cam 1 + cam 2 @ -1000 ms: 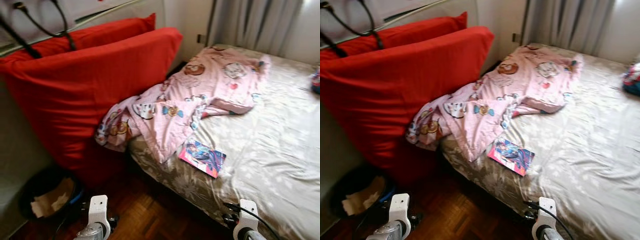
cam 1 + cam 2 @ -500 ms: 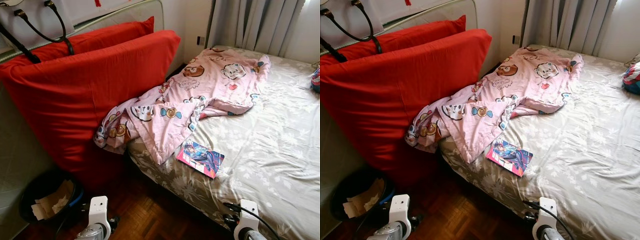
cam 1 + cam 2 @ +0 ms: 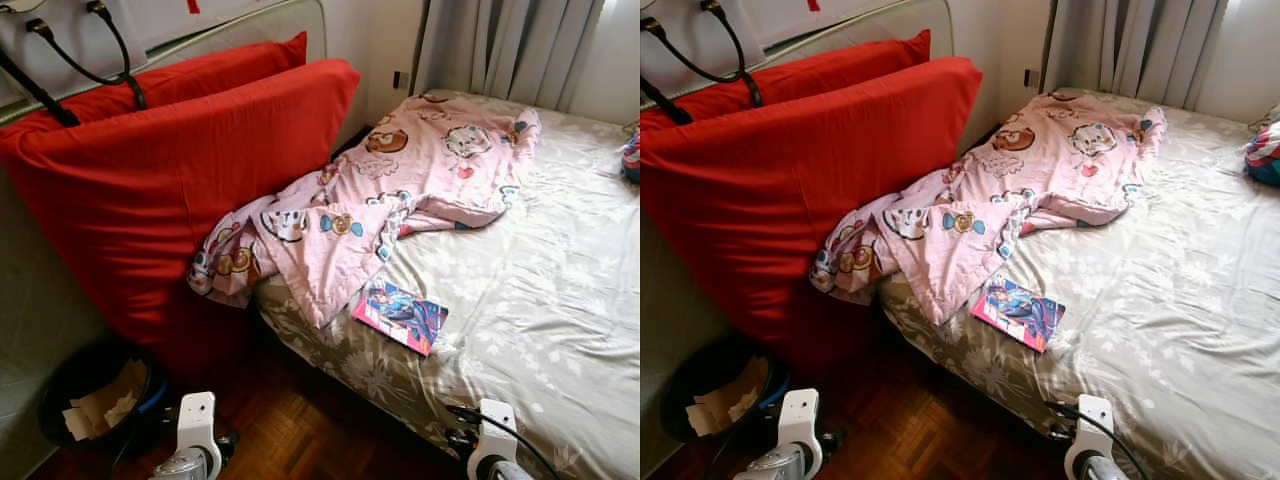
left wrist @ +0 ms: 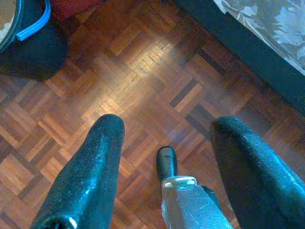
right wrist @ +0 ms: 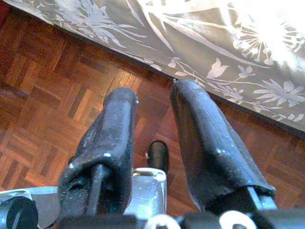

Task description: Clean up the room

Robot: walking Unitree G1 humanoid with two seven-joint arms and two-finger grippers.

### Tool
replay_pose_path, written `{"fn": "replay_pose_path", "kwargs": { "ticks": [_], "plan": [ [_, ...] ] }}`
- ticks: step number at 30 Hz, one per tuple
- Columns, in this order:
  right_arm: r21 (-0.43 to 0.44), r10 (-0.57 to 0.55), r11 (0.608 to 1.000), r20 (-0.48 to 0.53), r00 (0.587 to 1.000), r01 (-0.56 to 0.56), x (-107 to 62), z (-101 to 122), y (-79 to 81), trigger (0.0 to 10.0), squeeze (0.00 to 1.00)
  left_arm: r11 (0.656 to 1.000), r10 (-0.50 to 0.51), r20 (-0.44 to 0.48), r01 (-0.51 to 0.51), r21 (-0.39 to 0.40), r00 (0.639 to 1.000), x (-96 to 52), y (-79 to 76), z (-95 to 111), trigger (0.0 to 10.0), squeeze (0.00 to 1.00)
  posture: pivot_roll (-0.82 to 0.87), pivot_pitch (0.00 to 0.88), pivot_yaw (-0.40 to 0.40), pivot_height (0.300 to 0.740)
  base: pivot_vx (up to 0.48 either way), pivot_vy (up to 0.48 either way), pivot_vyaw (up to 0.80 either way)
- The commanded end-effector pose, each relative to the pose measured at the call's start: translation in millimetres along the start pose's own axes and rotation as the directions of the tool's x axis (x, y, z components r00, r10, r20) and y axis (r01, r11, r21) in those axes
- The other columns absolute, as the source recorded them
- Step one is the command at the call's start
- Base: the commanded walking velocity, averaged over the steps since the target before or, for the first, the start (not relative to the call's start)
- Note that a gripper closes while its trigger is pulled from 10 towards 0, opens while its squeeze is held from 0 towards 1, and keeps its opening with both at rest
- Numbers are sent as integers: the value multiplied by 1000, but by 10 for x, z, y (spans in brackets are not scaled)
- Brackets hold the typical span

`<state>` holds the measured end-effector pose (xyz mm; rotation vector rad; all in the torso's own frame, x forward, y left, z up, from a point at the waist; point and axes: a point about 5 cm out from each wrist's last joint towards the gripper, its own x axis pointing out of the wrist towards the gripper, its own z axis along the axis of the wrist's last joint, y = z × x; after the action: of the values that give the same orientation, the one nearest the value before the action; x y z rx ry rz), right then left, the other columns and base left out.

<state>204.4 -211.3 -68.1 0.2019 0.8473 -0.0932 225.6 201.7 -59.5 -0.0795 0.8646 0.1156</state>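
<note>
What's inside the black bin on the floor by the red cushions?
The bin holds crumpled brown paper or cardboard scraps. A blue rim or liner shows at its edge. Anything beneath the scraps is covered.

A bed (image 3: 540,300) with a grey floral sheet stands on dark parquet floor (image 4: 143,81). Grey curtains (image 3: 510,45) hang behind it beside a pale wall (image 3: 375,40). Daylight falls across the sheet from the curtain side.

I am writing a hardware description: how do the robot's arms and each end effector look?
Both arms are silver-white; a black cable loops beside the right arm. The left end effector and right end effector each have two long, rounded black fingers with a slightly rough surface.
</note>
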Motion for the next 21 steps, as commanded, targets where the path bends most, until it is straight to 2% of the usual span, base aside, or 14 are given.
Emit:
{"fn": "replay_pose_path", "kwargs": {
  "ticks": [1,9,21],
  "plan": [
    [1,-4,1000,-15,1000,4,-5,-39,-1,10000,0,1000,6,-12,-6,-19,1000,-8,26,-44,10000,0,-98,21,40,740,0,0,0],
    [3,-4,1000,-14,1000,4,-5,-39,0,10000,0,1000,4,-10,-5,-20,1000,-8,27,-42,10000,0,-99,20,40,740,0,0,0],
    [4,-5,1000,-14,1000,5,-4,-34,1,10000,0,1000,3,-8,-3,-23,1000,-7,25,-37,10000,0,-99,20,39,740,230,0,0]
  ]
}}
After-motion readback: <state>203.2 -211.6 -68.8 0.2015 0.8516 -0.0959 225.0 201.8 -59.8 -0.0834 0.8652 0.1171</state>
